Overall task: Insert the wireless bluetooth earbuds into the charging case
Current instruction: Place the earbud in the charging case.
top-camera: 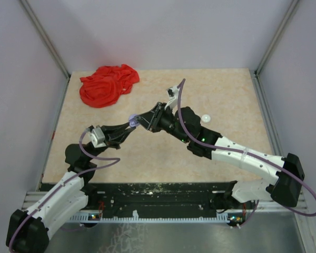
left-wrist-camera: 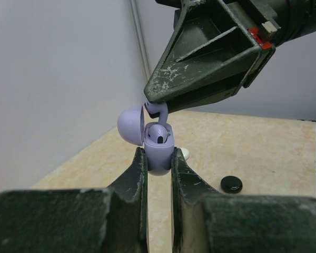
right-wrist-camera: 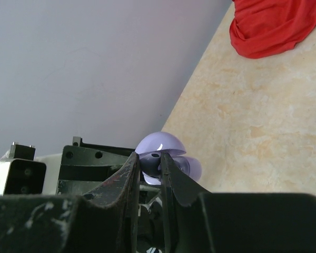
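Above the middle of the beige stone-patterned table [top-camera: 210, 89], the left gripper [left-wrist-camera: 158, 164] clamps the round lavender plastic charging case [left-wrist-camera: 159, 154] between its fingers, with one small lavender plastic earbud [left-wrist-camera: 159, 136] seated inside. Just above the open case hangs a second lavender earbud [left-wrist-camera: 157, 109], pinched by the right gripper [right-wrist-camera: 149, 161], which reaches in from the right. A crumpled red cloth [top-camera: 108, 84] lies at the table's far-left corner, and a white round plastic case [top-camera: 205, 119] lies just behind the right arm.
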`<action>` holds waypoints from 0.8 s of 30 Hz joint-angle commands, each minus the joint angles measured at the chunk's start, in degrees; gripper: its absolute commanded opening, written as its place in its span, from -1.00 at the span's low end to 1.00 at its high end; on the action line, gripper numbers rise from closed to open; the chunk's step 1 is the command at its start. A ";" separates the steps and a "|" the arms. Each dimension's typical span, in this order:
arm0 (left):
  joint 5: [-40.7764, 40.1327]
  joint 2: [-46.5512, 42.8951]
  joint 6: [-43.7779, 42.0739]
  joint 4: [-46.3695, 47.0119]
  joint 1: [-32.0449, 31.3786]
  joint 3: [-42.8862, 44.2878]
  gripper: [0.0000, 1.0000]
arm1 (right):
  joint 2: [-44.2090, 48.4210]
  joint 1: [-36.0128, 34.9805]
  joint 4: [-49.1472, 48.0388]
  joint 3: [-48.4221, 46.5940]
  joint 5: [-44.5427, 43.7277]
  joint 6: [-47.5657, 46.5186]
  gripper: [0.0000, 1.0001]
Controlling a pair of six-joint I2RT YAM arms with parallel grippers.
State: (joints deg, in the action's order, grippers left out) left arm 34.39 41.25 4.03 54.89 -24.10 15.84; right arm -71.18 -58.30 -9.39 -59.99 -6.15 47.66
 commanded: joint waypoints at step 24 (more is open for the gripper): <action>-2.81 -0.74 -0.11 0.84 0.20 0.58 -0.99 | 1.66 -1.84 3.13 -0.54 -5.45 -3.68 -0.02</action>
State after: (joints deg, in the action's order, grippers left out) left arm 33.04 41.15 3.86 52.82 -24.10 15.81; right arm -71.64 -59.44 -8.29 -59.99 -9.10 47.09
